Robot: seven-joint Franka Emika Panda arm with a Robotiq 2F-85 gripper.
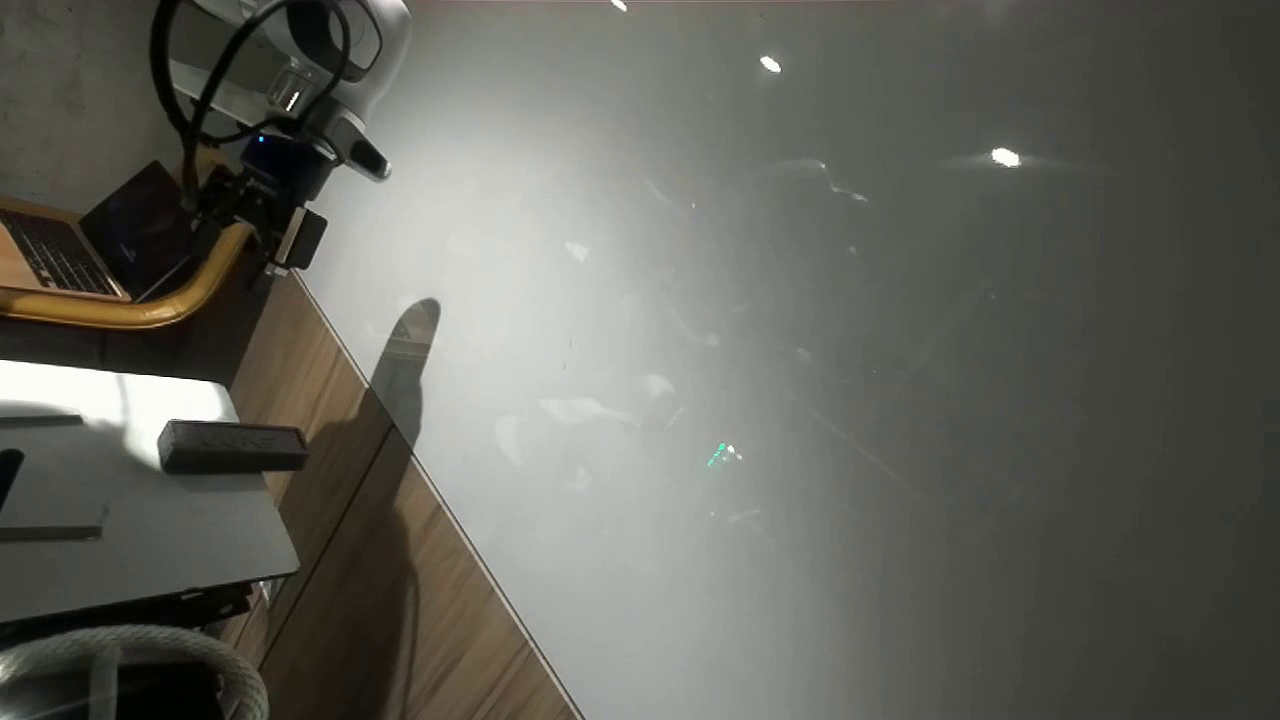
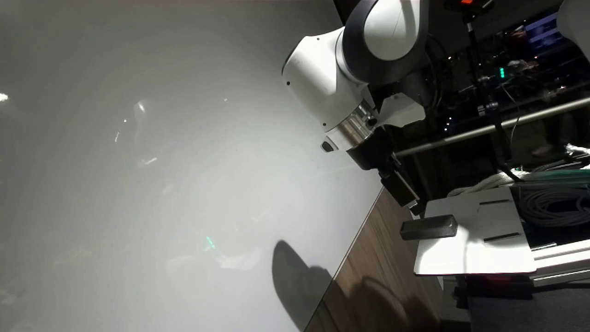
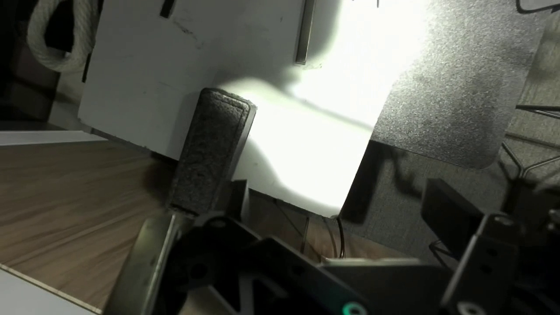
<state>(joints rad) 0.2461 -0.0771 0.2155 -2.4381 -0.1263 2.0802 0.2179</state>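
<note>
In the wrist view, your tool [image 3: 336,194] is spread wide, its fingers [image 3: 453,218] well apart with nothing held between them. The block [image 3: 210,148] lies on the bench [image 3: 131,87], about midway between the near edge's two corners, its near end jutting over that edge. A rope [image 3: 83,35] loops just beyond the bench's left edge, and bright light covers the near right corner.

In an exterior view, the laptop [image 1: 120,245] sits past the bench's upper edge, with a yellow tube [image 1: 140,313] between. Your tool is up by the board [image 1: 750,350], apart from the block, which crosses the bench's edge nearest the wood panel [image 1: 470,600].

In an exterior view, your arm [image 2: 322,83] shows in front of the board, the tool just off the bench's upper left corner. The block overhangs the left edge below that corner, and a cord coil [image 2: 539,212] lies beyond the right edge.
</note>
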